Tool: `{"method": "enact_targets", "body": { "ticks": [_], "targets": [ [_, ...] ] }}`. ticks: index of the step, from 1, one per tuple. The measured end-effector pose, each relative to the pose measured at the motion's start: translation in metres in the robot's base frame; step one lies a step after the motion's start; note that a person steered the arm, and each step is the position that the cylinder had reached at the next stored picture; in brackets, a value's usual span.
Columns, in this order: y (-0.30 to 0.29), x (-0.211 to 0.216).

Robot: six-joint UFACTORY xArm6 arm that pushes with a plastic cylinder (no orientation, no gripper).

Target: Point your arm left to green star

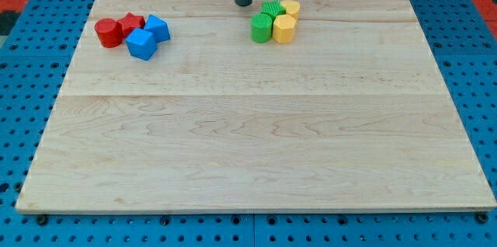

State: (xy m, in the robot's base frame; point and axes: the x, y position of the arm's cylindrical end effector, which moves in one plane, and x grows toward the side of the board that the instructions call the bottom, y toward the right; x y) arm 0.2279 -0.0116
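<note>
The green star sits near the view's top, right of centre, in a tight cluster with a green cylinder below-left of it, a yellow block to its right and a yellow hexagonal block below it. My tip rests on the board just left of the green star, with a small gap between them, and above the green cylinder.
A second cluster lies at the view's upper left: a red cylinder, a red star, a blue block and a blue cube. The wooden board lies on a blue pegboard.
</note>
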Motion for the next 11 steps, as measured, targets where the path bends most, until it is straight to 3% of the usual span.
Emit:
{"method": "enact_targets", "body": {
  "ticks": [7,11],
  "targets": [
    [-0.004,0.012],
    [0.008,-0.014]
  ]
}}
